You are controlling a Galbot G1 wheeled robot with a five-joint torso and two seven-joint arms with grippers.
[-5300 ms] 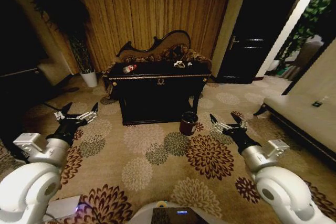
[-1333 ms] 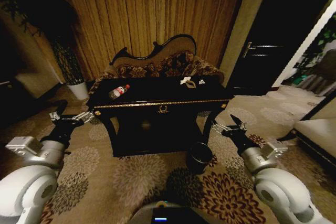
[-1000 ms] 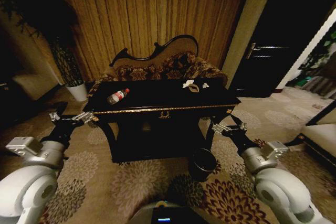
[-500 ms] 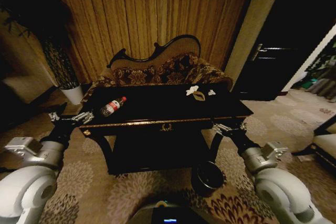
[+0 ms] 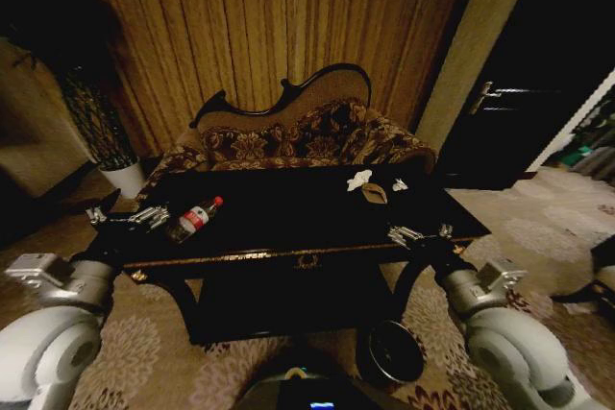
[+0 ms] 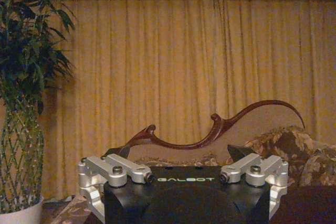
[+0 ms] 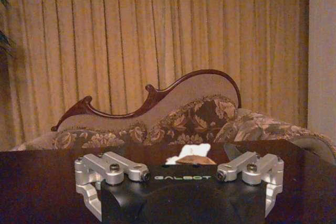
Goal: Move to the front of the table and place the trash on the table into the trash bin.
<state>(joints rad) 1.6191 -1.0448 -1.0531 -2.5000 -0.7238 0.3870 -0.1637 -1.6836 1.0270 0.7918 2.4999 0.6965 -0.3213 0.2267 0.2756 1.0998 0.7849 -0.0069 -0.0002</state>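
Golden curtains and a floral sofa (image 5: 298,136) back the black surface (image 5: 288,223) we now face. Our left gripper (image 5: 127,217) and right gripper (image 5: 420,234) hover at its front corners, jaws wide and empty. With the bottle (image 5: 193,218) beside the left, scraps (image 5: 370,184) mid-right and bin (image 5: 392,352) below, we should stop square and reach the scraps first.

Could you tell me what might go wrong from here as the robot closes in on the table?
The left end effector and right end effector, both open, hover above the table front edge and could strike it if lowered too soon. The bottle lies on its side, so a nudge may roll it. The trash bin sits by the base and could be knocked over.
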